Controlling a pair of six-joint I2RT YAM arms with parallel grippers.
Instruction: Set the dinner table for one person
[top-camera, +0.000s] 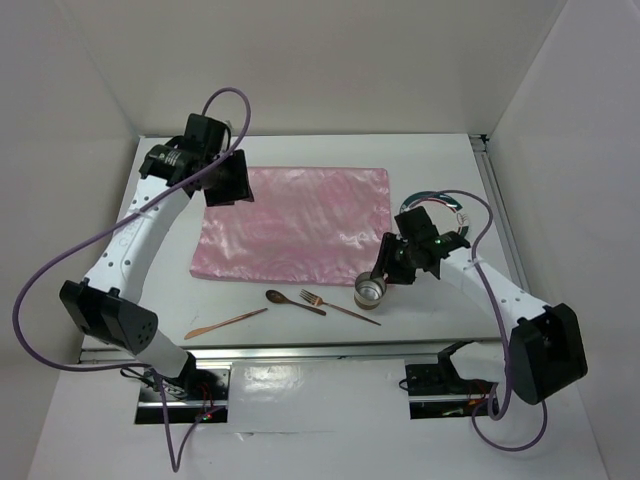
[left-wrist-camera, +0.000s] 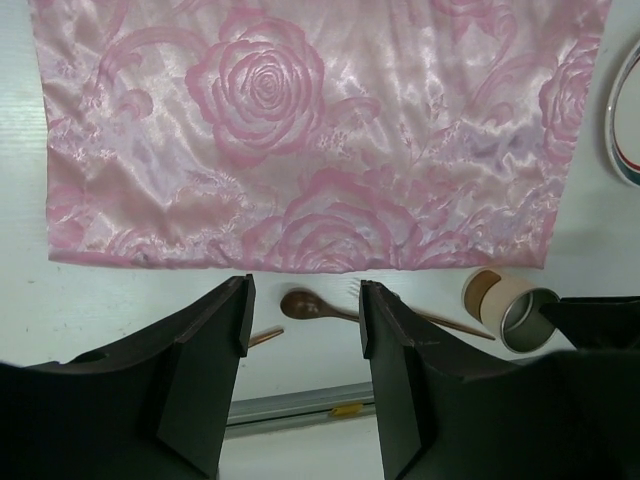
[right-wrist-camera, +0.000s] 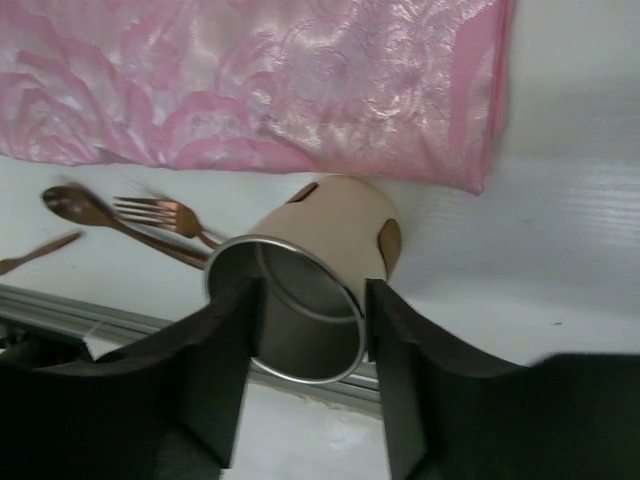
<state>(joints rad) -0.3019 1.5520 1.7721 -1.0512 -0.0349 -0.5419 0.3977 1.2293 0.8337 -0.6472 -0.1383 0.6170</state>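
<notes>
Dinner table (top-camera: 430, 160): flat matte white top, metal edge rails, beneath both arms. Right gripper (right-wrist-camera: 312, 300) fingers flank steel-lined beige cup (right-wrist-camera: 330, 225); not clamped yet. Copper spoon (top-camera: 290, 300), fork (top-camera: 338, 306) just beside cup. Left gripper (left-wrist-camera: 303, 300) spread, gripping nothing, above glossy pink rose-pattern mat (left-wrist-camera: 300, 130). White tabletop shows between mat and right rail.

The left arm (top-camera: 140, 225) rises from its base, stretches forward and bends at the elbow, with its wrist turned inward. The left gripper (top-camera: 228, 180) tilts downward, its fingers (left-wrist-camera: 215, 340) well apart with nothing between them. The right arm (top-camera: 490, 285) lies low, reaching forward and to the left. The right gripper (top-camera: 390, 272) angles downward, its fingers (right-wrist-camera: 215, 350) partway apart. They grip nothing yet.
</notes>
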